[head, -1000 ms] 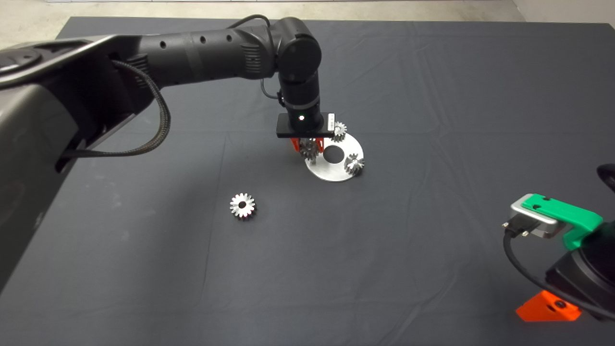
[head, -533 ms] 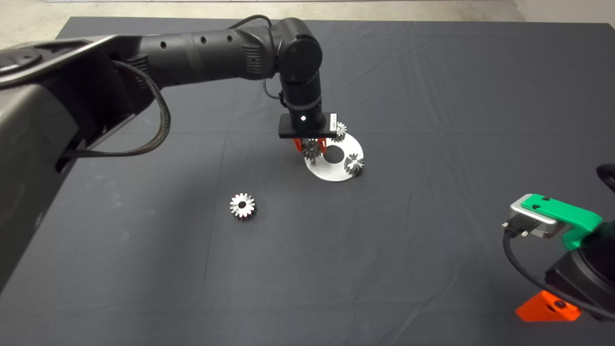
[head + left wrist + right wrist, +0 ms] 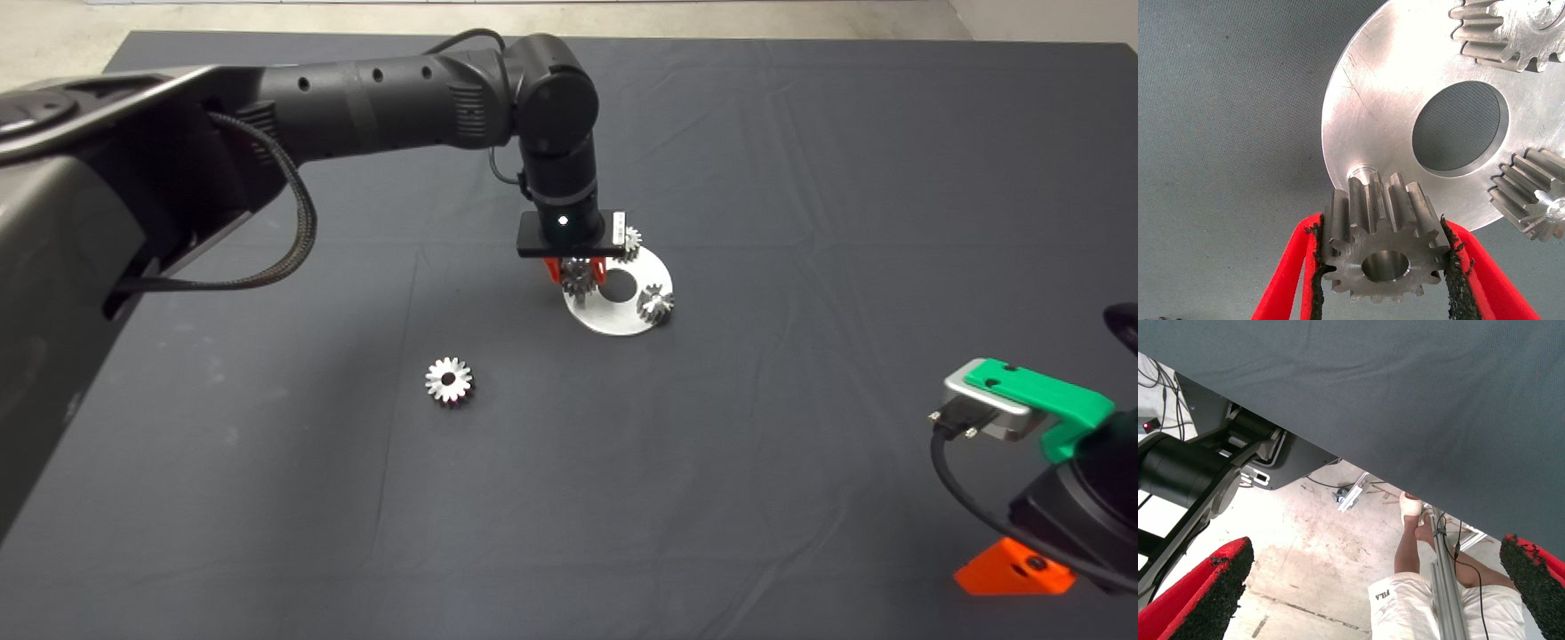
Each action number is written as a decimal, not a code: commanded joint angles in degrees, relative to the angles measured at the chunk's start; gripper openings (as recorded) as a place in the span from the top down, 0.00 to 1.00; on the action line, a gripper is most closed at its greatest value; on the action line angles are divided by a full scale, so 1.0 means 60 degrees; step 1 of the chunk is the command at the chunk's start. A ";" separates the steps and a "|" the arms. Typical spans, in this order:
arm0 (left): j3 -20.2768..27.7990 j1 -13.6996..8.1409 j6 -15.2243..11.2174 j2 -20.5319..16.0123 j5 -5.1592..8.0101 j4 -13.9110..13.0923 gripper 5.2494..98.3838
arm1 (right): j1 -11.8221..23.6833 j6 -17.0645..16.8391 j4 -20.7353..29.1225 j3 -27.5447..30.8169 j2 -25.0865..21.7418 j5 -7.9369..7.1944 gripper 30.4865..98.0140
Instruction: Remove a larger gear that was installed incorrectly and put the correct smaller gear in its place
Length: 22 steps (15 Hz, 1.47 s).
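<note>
While pinched between fingers (image 3: 1457, 267), smaller gear (image 3: 1381, 243).

larger gear (image 3: 449, 381): 1 | small gears (image 3: 656, 303): 3 | round plate (image 3: 613, 318): 1 | hands (image 3: 579, 272): 2

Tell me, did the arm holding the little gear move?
Yes. The left gripper with the small gear crept slightly toward the plate's middle hole.
</note>
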 commanded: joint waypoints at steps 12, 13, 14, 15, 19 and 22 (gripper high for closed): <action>-0.0003 -0.0159 -0.0015 0.0039 0.0024 0.0099 0.68 | 0.0120 0.0047 0.0206 0.0021 0.0008 -0.0911 0.00; -0.0008 -0.0159 -0.0015 0.0039 0.0024 0.0161 0.68 | 0.0120 0.0047 0.0206 0.0021 0.0008 -0.0911 0.00; 0.0002 -0.0159 -0.0015 0.0039 0.0038 0.0245 0.68 | 0.0120 0.0047 0.0206 0.0021 0.0008 -0.0911 0.00; 0.0026 -0.0159 -0.0015 0.0039 0.0042 0.0274 0.68 | 0.0131 0.0047 0.0206 0.0021 0.0011 -0.0909 0.00; 0.0085 -0.0159 -0.0015 0.0039 0.0068 0.0274 0.68 | 0.0132 0.0047 0.0218 0.0021 0.0008 -0.0911 0.00; 0.0114 -0.0159 -0.0015 0.0039 0.0082 0.0260 0.68 | 0.0122 0.0047 0.0221 0.0021 0.0008 -0.0911 0.00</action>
